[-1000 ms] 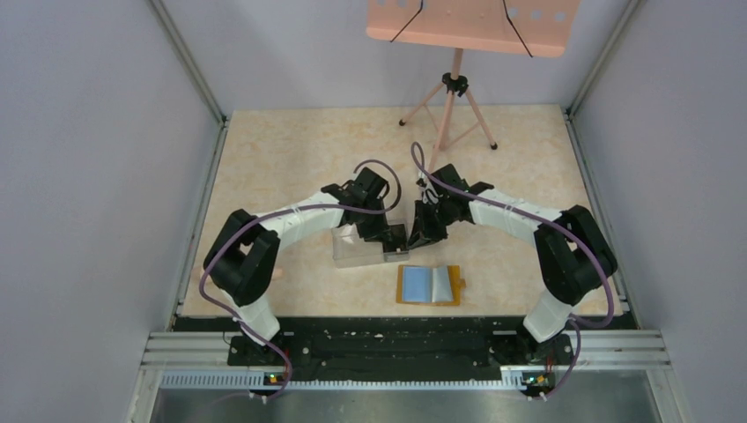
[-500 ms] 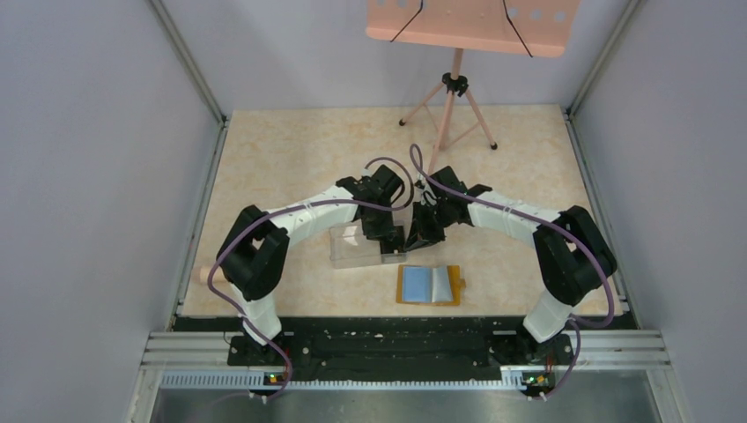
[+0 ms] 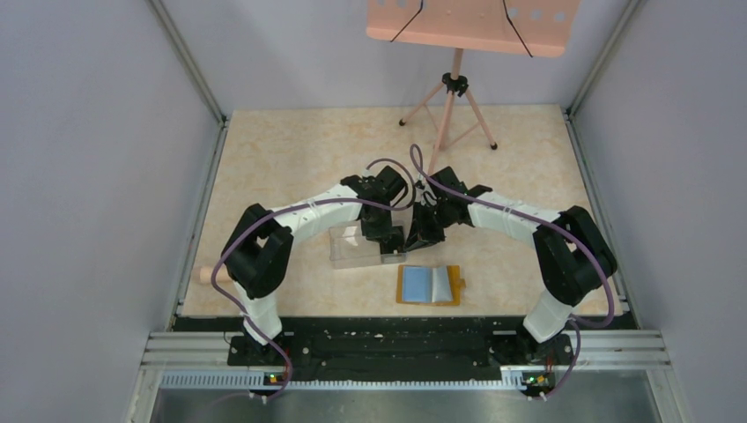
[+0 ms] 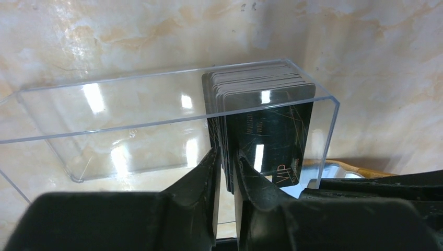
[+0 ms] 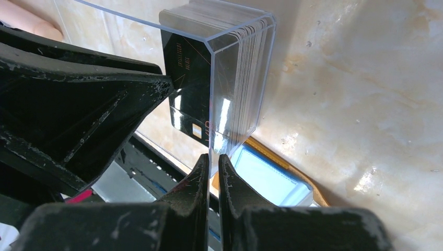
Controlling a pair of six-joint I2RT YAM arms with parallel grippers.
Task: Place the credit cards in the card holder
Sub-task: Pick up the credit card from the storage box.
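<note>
Marbled tabletop (image 3: 291,150): right gripper (image 5: 213,163) pinches clear box (image 4: 104,130); left gripper (image 4: 226,159), narrow, closes in on credit cards (image 4: 271,130). Next left gripper finishes closing.

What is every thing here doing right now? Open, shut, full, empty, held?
clear box: no lid on, cards at one end, the rest bare.
credit cards: standing on edge in a stack inside the box.
card holder: lying open, blue-grey pockets up.
left gripper: still closing at the edge of the stack.
right gripper: closed on the box's wall.
</note>
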